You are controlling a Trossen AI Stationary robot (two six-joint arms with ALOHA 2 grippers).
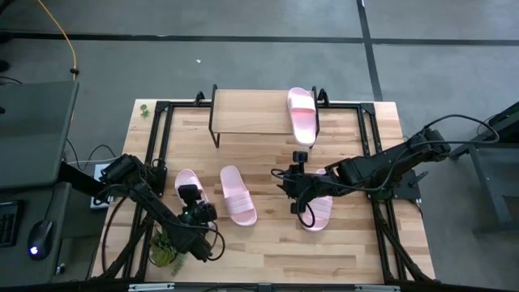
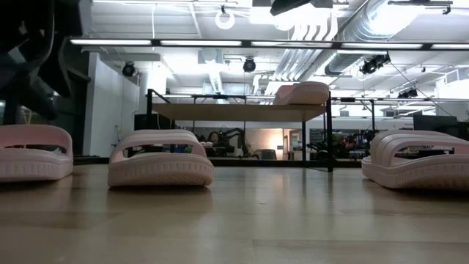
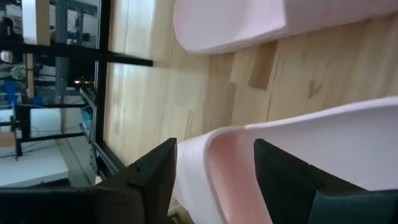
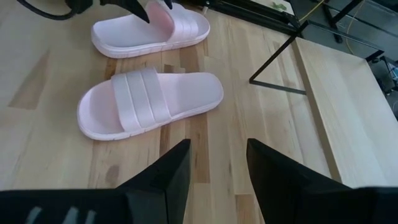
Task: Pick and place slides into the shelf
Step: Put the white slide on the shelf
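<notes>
The left gripper (image 1: 193, 212) stood at the worktop's (image 1: 268, 251) near-left part, its fingers (image 3: 152, 180) spread apart above the leftmost slide (image 1: 190, 188), not clamped on it. A second slide (image 1: 238, 194) lay just beside that one, flat on the worktop. The right gripper (image 1: 293, 180) hovered over bare wood near the worktop's middle, its fingers (image 4: 174, 171) apart and holding nothing. A third slide (image 1: 318, 207) lay under the right arm. The fourth slide (image 1: 302, 114) rested on the shelf (image 1: 247, 113) at the far edge, at its right end.
</notes>
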